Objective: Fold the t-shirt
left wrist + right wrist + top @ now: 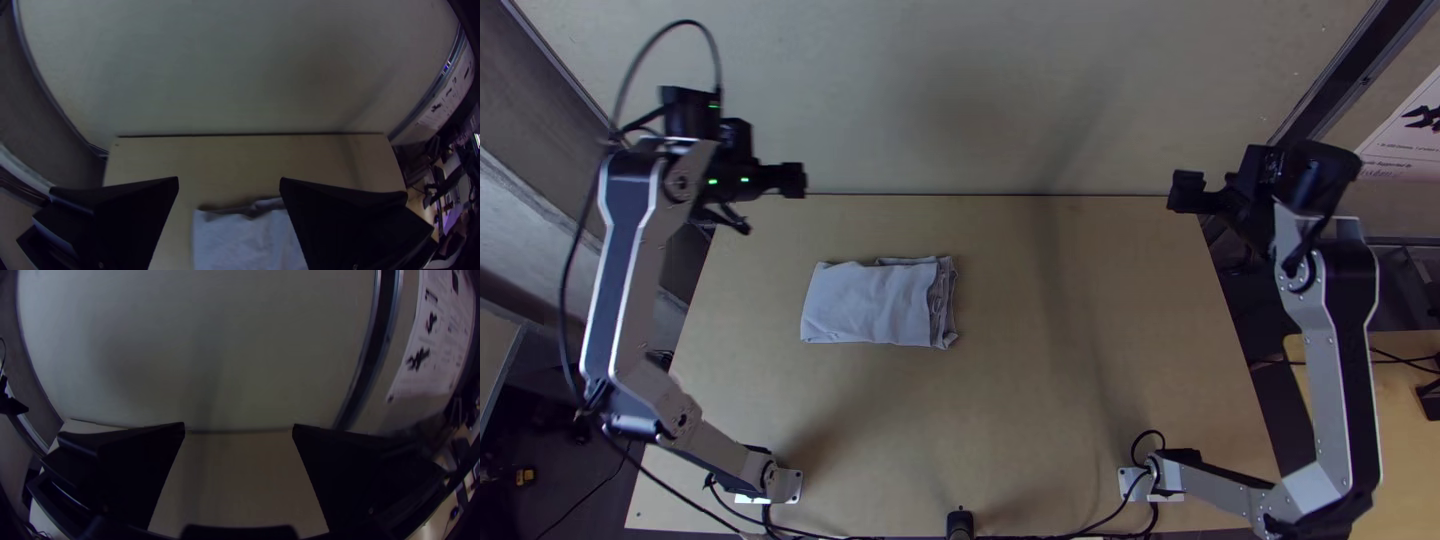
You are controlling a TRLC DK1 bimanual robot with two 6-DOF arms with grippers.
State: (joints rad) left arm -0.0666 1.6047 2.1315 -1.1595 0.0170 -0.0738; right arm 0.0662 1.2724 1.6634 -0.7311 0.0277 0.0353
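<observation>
On the counter (1040, 420), left of centre, the t-shirt (868, 305) lies folded into a compact rectangle, layered edges facing right. Beyond it, near the far corners, the right end effector (1186, 192) and left end effector (794, 180) both hang wide open, holding nothing.

T-shirt (868, 303): pale blue-grey, plain. Table (1160, 300): light tan. Left arm (615, 270), right arm (1325, 370): silver-grey, black joints. Small lights (712, 181), left arm: green. Far wall (980, 90): greyish beige.
</observation>
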